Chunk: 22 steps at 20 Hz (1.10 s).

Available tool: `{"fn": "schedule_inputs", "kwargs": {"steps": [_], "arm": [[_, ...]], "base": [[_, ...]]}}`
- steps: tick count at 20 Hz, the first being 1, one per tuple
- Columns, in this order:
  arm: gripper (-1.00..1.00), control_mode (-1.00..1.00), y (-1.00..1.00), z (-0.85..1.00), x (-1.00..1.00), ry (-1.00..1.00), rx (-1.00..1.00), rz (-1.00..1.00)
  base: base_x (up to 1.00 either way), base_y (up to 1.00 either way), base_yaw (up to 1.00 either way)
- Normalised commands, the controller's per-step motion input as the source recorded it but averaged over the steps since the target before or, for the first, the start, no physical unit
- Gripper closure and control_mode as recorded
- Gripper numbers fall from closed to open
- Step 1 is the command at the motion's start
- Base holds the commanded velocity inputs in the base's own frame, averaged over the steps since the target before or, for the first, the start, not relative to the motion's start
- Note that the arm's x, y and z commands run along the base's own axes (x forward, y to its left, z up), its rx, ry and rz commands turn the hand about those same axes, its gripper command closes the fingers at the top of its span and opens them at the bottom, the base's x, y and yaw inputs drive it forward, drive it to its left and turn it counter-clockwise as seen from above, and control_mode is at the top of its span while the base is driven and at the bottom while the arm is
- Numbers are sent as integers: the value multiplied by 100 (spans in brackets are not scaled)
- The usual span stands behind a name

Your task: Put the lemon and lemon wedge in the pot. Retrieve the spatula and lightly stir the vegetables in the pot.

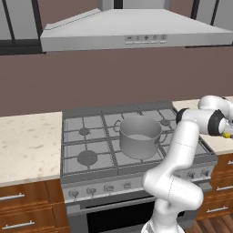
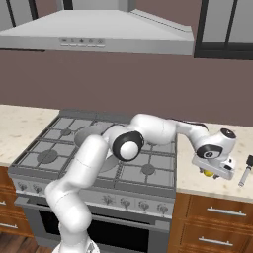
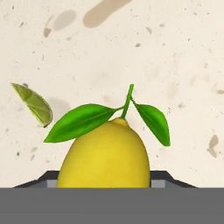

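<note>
The lemon (image 3: 105, 153), bright yellow with a green stem and two leaves, lies on the speckled beige counter right of the stove. My gripper (image 3: 105, 181) is down over it, with a dark finger against each side. From the right base view the hand (image 2: 213, 165) covers the lemon (image 2: 208, 172), and just a yellow sliver shows. The lemon wedge (image 3: 34, 104), a thin greenish slice, lies on the counter a little beyond and to the left in the hand view. The grey pot (image 1: 139, 136) stands on the stove's middle burners. A slim dark-tipped utensil (image 2: 245, 170) lies right of the hand; I cannot tell whether it is the spatula.
The stove (image 1: 86, 136) has several burners under a steel hood (image 1: 136, 34). Beige counters (image 1: 27, 141) run on both sides, with wooden drawers below. My arm reaches across the stove's right half, passing in front of the pot in the right base view.
</note>
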Motion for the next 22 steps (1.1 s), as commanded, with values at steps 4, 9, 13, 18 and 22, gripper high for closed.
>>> {"fn": "schedule_inputs", "kwargs": {"steps": [4,9,13,18,22], "arm": [[100,-100,1,-11,8,-12,-4,0],[100,-100,4,-4,-3,-18,-4,5],[100,-100,22,40,-58,-7,0,12],[100,-100,45,79,-65,15,3,11],[100,-100,57,81,-46,16,2,6]], "base": [[0,0,0],[0,0,0],[0,0,0],[0,0,0],[0,0,0]]}}
